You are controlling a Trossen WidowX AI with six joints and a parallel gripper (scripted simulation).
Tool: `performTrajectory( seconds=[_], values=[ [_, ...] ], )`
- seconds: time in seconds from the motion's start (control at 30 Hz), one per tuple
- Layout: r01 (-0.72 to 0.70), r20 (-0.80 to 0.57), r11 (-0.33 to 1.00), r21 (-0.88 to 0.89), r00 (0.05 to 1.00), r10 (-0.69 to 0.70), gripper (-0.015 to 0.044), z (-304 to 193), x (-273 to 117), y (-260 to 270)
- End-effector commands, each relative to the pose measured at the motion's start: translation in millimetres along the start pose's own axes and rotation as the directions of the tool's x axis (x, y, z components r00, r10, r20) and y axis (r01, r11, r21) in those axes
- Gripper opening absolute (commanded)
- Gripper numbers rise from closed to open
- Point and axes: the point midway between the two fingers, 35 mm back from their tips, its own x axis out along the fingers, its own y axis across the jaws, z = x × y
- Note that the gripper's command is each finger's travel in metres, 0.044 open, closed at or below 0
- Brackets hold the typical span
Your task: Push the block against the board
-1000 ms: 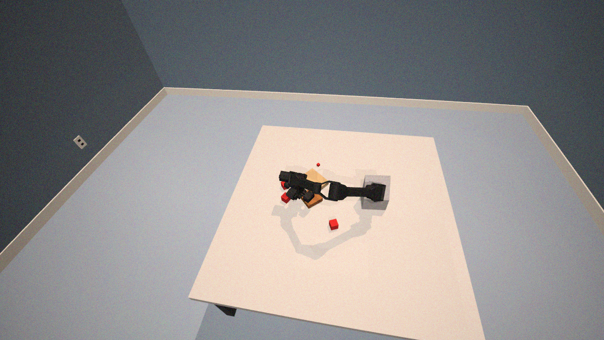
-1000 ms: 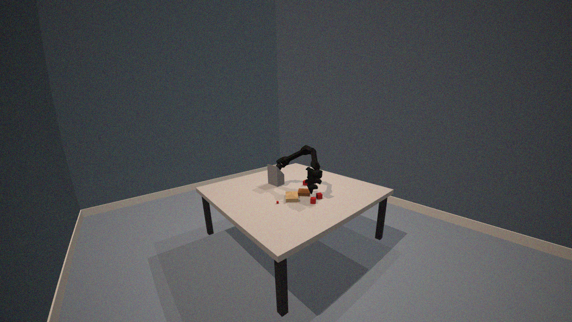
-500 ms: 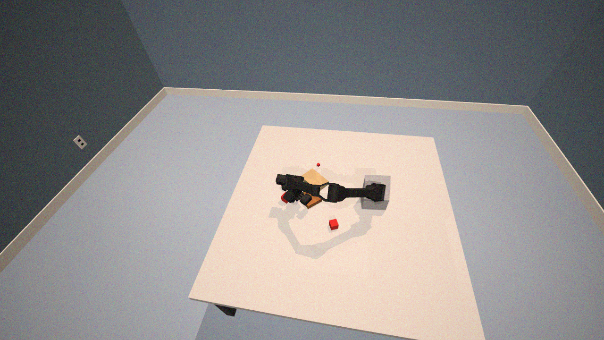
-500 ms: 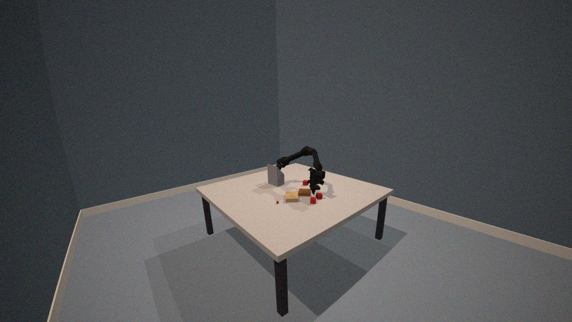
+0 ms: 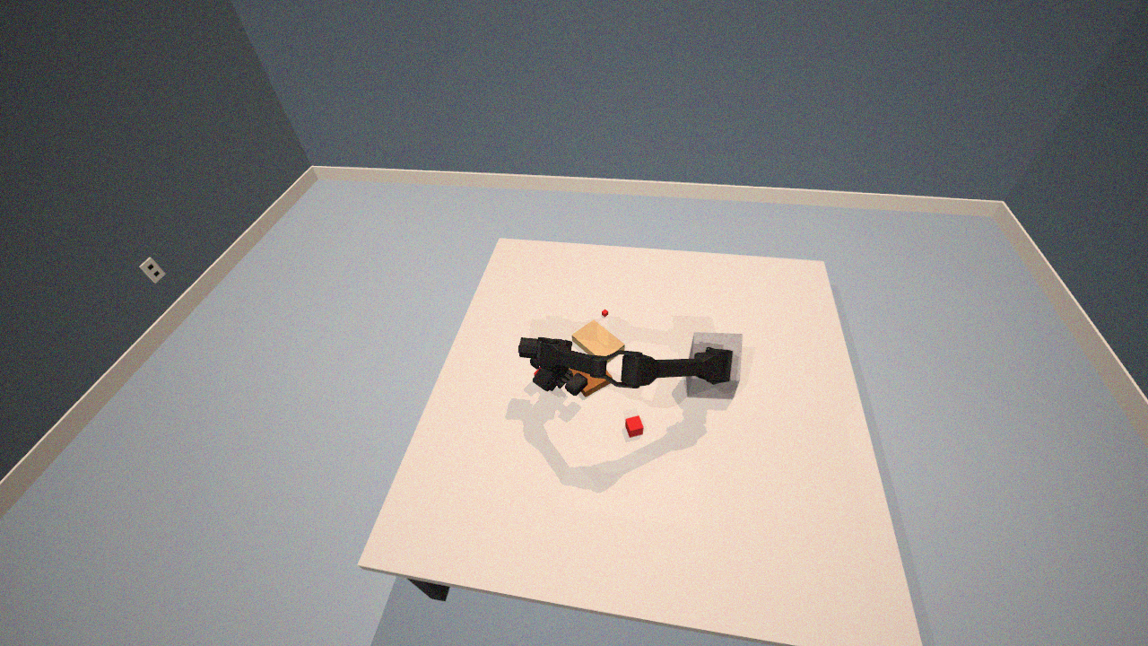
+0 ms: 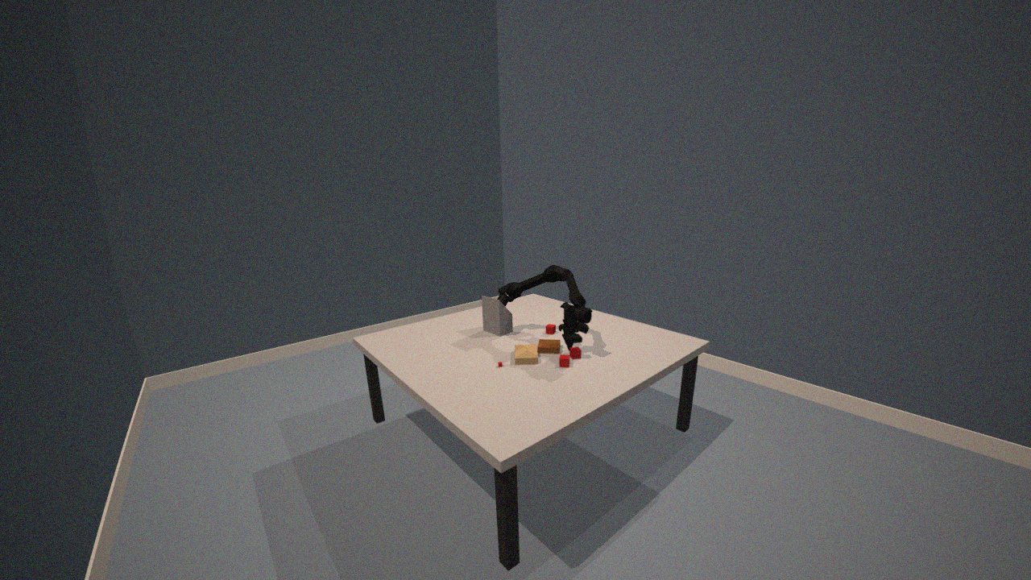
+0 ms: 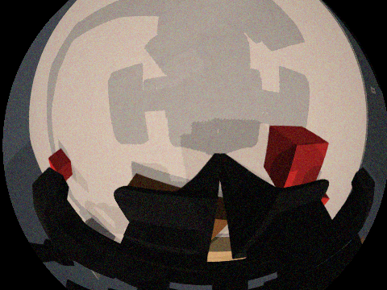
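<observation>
A pale wooden piece (image 5: 596, 336) (image 6: 525, 354) (image 7: 219, 256) and a brown wooden piece (image 5: 596, 383) (image 6: 549, 345) (image 7: 151, 182) lie flat on the table, close together. The arm hides much of the brown piece and their junction in the top view. Light shows between them in the wrist view; whether they touch elsewhere, and which is the square one, I cannot tell. My gripper (image 6: 570, 349) (image 7: 218, 159) is shut and empty. Its tips point down low beside the brown piece, on the side away from the pale piece; contact is unclear.
A red cube (image 6: 574, 352) (image 7: 296, 157) is just beside my fingertips, with another red cube (image 6: 563, 360) (image 7: 326, 199) near it. A third red cube (image 5: 634, 425) (image 6: 549, 329) (image 7: 60, 163) and a tiny one (image 5: 604, 312) (image 6: 499, 364) lie farther off. The arm's grey base (image 5: 704, 388) (image 6: 495, 317) stands behind.
</observation>
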Motion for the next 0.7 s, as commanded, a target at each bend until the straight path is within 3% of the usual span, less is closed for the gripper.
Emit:
performTrajectory(
  seconds=[0.0, 0.17, 0.37, 0.67],
  values=[
    [0.0, 0.0, 1.0, 0.0, 1.0, 0.0, 0.0, 0.0, -2.9, -0.2],
    [-0.002, 0.0, 1.0, -0.003, 1.0, 0.002, 0.0, -0.4, -53.7, -0.5],
    [0.0, -0.003, 1.0, 0.02, 1.0, 0.0, 0.0, -3.0, -54.0, -3.1],
    [0.036, -0.04, 0.948, 0.316, 0.999, -0.025, 0.0, -41.3, -57.4, -35.2]
  ],
)
